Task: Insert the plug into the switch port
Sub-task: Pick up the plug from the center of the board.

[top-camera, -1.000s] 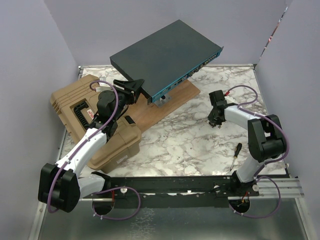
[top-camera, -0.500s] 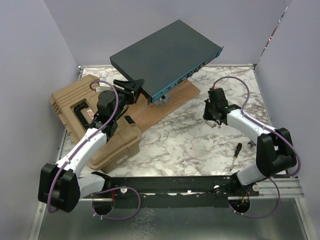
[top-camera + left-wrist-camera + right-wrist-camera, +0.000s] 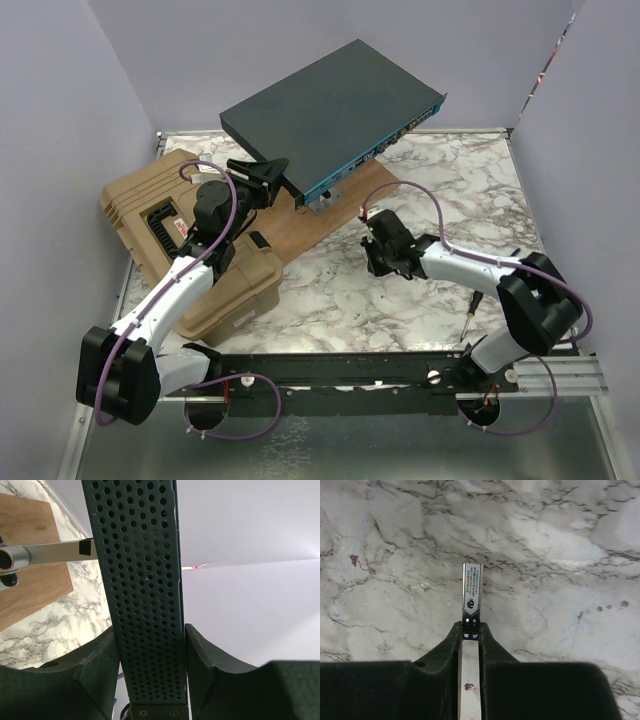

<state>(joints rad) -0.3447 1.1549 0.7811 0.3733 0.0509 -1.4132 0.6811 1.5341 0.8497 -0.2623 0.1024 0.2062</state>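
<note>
The dark grey, teal-faced switch (image 3: 330,110) is held tilted, and the slim silver plug (image 3: 471,596) is gripped at its rear.

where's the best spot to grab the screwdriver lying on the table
Take the screwdriver by its black handle, the thicker far end, coming straight down from above. It lies flat on the marble table, so only its top is open. Pinch across the handle's width, since the thin shaft offers little to hold.
</note>
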